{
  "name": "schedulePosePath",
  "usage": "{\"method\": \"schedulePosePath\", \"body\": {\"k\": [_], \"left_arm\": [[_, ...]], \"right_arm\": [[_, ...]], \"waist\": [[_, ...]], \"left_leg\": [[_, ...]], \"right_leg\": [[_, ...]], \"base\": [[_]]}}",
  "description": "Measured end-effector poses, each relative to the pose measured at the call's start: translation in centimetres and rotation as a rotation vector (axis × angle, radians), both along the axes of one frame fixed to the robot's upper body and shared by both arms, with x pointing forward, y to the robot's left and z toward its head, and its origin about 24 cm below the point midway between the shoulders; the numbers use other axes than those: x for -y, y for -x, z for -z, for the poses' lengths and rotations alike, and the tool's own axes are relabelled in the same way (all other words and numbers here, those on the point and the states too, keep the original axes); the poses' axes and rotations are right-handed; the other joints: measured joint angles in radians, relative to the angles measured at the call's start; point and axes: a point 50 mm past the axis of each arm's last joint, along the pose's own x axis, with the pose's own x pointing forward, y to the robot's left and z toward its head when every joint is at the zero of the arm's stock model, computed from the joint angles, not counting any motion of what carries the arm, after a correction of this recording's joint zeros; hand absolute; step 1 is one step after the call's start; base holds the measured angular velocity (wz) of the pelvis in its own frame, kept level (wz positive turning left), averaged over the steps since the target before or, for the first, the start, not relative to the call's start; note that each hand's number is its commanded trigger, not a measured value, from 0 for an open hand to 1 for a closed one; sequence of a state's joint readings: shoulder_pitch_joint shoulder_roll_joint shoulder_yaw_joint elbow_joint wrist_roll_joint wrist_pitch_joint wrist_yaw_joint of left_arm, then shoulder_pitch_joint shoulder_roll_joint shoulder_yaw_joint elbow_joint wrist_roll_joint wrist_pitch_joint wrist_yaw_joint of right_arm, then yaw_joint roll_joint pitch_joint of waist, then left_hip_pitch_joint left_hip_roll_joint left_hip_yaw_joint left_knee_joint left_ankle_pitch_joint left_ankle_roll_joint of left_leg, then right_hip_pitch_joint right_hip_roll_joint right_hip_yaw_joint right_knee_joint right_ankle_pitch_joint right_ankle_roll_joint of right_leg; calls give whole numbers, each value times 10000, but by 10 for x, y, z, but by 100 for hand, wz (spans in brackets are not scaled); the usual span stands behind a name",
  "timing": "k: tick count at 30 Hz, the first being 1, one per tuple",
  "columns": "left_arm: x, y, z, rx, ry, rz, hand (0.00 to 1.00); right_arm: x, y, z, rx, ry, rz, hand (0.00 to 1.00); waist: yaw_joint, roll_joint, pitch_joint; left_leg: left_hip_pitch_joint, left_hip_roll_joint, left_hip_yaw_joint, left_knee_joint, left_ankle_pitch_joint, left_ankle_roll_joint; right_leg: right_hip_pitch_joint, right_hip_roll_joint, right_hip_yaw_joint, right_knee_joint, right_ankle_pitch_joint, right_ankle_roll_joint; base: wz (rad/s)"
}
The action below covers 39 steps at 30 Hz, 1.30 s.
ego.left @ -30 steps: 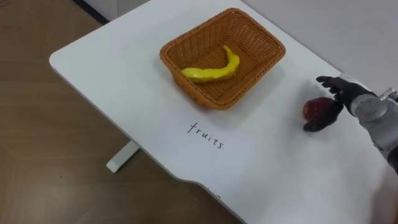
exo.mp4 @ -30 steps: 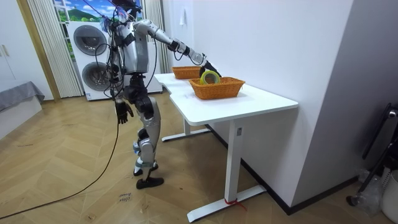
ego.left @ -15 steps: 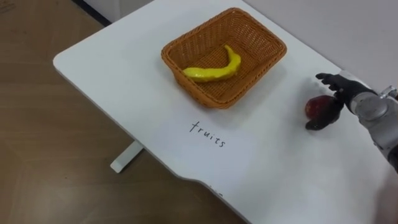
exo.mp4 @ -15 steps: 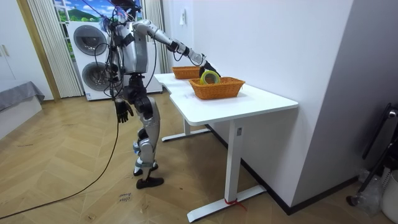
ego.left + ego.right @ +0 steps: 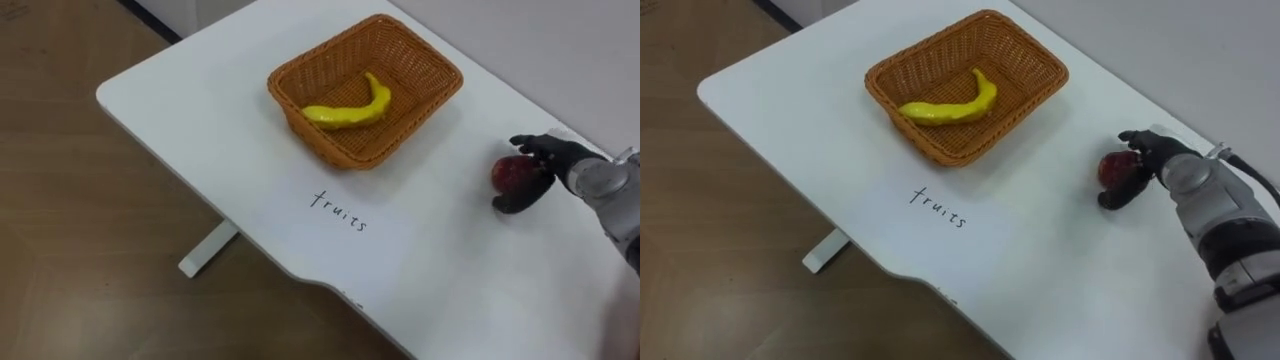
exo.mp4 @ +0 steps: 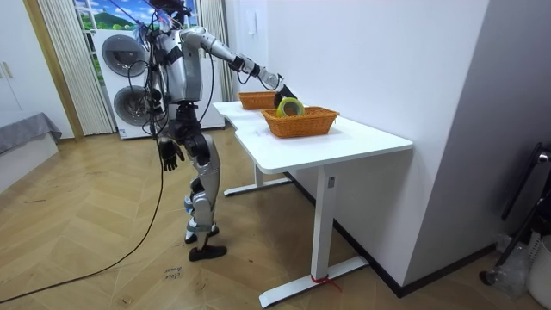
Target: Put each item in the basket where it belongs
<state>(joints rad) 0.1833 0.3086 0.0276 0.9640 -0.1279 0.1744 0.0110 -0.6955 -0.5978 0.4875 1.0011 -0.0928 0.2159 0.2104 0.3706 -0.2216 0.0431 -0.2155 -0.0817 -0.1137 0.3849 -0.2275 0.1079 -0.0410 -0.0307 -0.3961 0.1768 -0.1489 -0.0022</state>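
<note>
on the white table [image 5: 200,110], the red apple [image 5: 512,174] sits right of the basket [image 5: 340,150]. the right hand [image 5: 552,166] now sits open around it. the left hand [image 6: 169,154] hangs relaxed.

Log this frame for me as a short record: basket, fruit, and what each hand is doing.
Basket: brown woven wicker basket on the white table
In basket: curved yellow banana
Loose fruit: round red apple, right of the basket
Right hand: open around the apple
Left hand: hangs open at the robot's side
</note>
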Motion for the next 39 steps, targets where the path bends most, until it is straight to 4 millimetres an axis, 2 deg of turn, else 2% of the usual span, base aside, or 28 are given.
{"method": "schedulePosePath", "body": {"k": [8,23,29,34,39], "left_arm": [[1,-1,0,25,22,8,0],[1,-2,0,214,111,-304,0],[1,-2,0,211,102,-311,0],[1,-2,0,236,90,-303,0],[-1,-1,-1,338,26,-399,0]], "right_arm": [[3,-1,-3,180,645,47,100],[3,-2,-4,291,771,31,100],[2,-2,-5,347,592,87,100],[1,-4,-6,520,541,44,100],[-13,-11,-15,853,185,-583,100]], "waist": [[215,-47,-35],[217,-38,-26],[209,-111,-39],[98,-205,-23],[-267,-218,-26]], "left_leg": [[-9,20,3,-17,0,0],[16,24,10,-108,2,1],[44,33,20,-182,2,0],[150,37,40,-253,2,1],[174,35,63,-235,3,2]], "right_leg": [[-95,8,112,93,1,-2],[-85,1,123,87,-2,3],[-100,2,129,86,-2,2],[-27,-3,123,85,-1,4],[-32,-2,240,73,-1,4]], "base": [[-1],[0],[0],[0],[-2]]}}
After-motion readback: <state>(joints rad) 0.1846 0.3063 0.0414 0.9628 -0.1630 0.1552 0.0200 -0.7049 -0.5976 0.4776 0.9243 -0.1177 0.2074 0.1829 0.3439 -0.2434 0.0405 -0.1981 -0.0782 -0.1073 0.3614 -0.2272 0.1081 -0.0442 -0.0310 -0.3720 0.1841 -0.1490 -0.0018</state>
